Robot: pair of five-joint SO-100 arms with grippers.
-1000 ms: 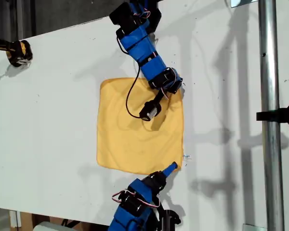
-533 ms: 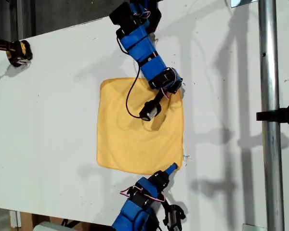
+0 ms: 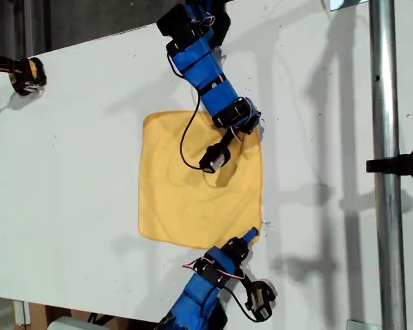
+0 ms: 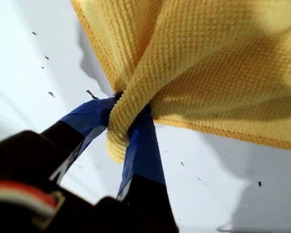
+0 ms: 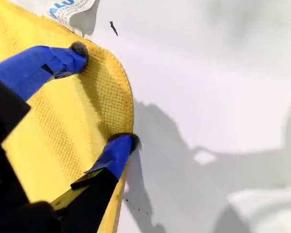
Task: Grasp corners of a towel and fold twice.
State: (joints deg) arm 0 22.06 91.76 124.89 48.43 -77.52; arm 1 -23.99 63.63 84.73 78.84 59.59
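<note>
The towel lies flat on the desk. My first tool is clamped on its bunched corner at the exterior view's upper right. My second tool is spread wide over the corner beside the tag, gripping nothing

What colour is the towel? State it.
Yellow-orange; the towel shows best in the exterior view.

One towel; two blue arms; one white table; one metal pole.
</note>
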